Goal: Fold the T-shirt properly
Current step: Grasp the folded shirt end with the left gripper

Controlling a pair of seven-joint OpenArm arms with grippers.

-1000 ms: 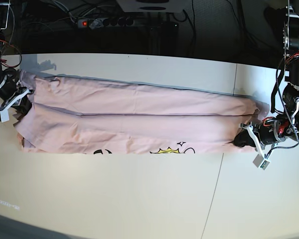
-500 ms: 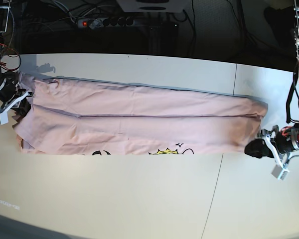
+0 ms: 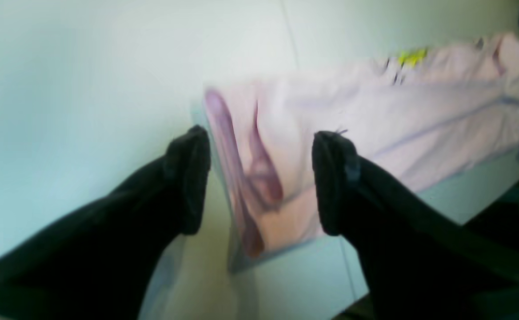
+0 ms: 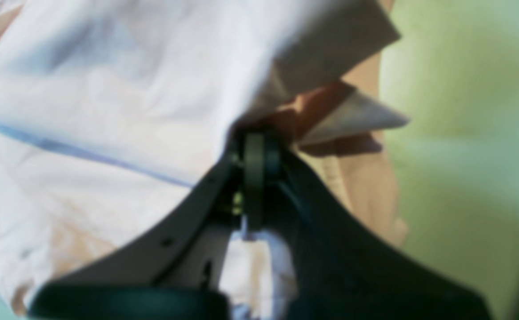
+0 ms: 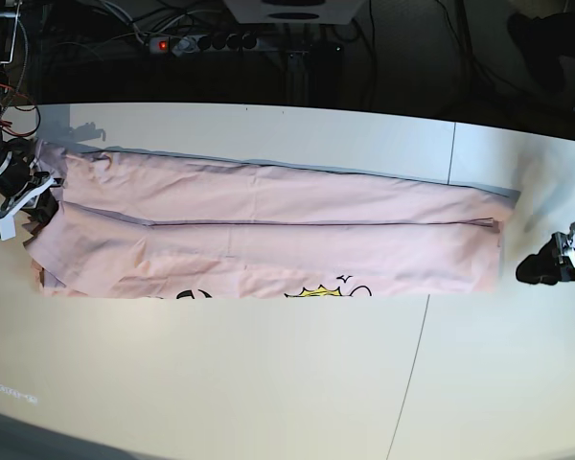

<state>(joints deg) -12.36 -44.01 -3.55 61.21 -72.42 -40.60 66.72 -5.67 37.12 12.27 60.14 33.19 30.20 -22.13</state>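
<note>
The pale pink T-shirt (image 5: 268,230) lies across the white table (image 5: 268,383) as a long band folded lengthwise. Black and yellow print peeks out along its near edge. My right gripper (image 5: 29,206) is at the band's left end and is shut on the cloth. In the right wrist view its jaws (image 4: 255,146) pinch a fold of the T-shirt (image 4: 108,111). My left gripper (image 5: 541,268) is off the band's right end, apart from the cloth. In the blurred left wrist view this gripper (image 3: 259,178) is open and empty, and the T-shirt (image 3: 375,124) lies beyond its fingers.
A power strip (image 5: 201,42) and cables lie in the dark strip behind the table's far edge. A thin seam (image 5: 417,355) runs across the tabletop right of the middle.
My left gripper has opened, let go of the T-shirt's right end and pulled away to the right. That end now lies flat. My right gripper stays shut on the left end.
</note>
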